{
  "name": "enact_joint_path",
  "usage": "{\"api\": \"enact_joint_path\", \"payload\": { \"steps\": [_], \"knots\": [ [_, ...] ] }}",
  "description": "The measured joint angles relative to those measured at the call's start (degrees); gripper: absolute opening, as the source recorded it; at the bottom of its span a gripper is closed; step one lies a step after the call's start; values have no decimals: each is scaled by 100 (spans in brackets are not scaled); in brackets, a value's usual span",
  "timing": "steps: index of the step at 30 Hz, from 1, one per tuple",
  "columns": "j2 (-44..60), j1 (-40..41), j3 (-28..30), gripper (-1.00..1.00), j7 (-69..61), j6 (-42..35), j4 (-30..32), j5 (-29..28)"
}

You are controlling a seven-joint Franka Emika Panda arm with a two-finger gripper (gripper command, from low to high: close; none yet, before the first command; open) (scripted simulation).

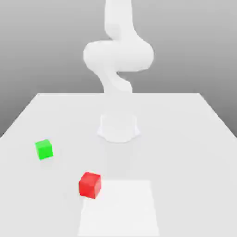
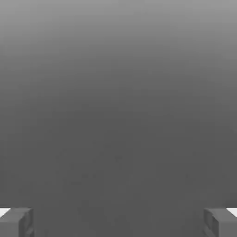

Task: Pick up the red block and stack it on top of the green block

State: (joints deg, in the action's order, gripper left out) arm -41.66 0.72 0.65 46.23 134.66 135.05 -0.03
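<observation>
The red block rests on the white table near its front, a little toward the exterior view's left. The green block sits farther back and more to the left, well apart from the red one. The white arm rises from its base at the table's middle and leaves the picture upward. In the hand view, two grey fingertips stand far apart with plain grey background between them, so my gripper is open and holds nothing.
The arm's round base stands at the table's centre, behind both blocks. A slightly brighter rectangular patch lies on the table surface just right of the red block.
</observation>
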Motion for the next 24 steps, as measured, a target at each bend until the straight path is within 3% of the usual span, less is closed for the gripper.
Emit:
{"api": "enact_joint_path", "payload": {
  "steps": [17,24],
  "knots": [
    [3632,608,516,0,364,2420,2621,-68],
    [5127,798,299,0,67,3640,2640,373]
  ]
}}
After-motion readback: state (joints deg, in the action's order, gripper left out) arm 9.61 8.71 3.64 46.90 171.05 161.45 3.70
